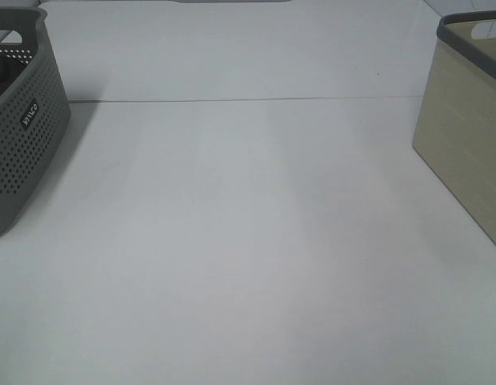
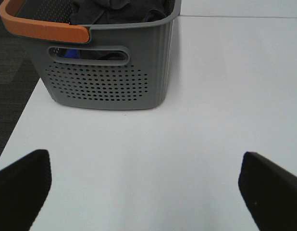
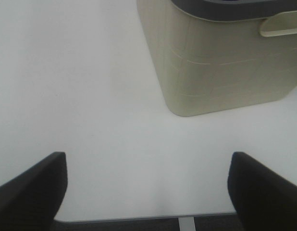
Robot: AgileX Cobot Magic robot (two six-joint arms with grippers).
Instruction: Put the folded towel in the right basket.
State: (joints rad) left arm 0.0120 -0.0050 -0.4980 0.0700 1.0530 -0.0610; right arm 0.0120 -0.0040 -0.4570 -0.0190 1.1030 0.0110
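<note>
The right basket (image 1: 465, 152) is beige with a dark grey rim and stands at the table's right edge; it also shows in the right wrist view (image 3: 220, 62). No folded towel lies on the table. Dark crumpled cloth (image 2: 119, 10) fills the grey perforated left basket (image 2: 110, 82), also visible in the exterior high view (image 1: 23, 128). My left gripper (image 2: 146, 190) is open and empty over bare table in front of the grey basket. My right gripper (image 3: 146, 190) is open and empty over bare table near the beige basket. Neither gripper shows in the exterior high view.
The grey basket has an orange handle (image 2: 43, 30). The white table (image 1: 248, 241) has a seam line across its far part. Dark floor (image 2: 11, 82) lies beyond the table's left edge.
</note>
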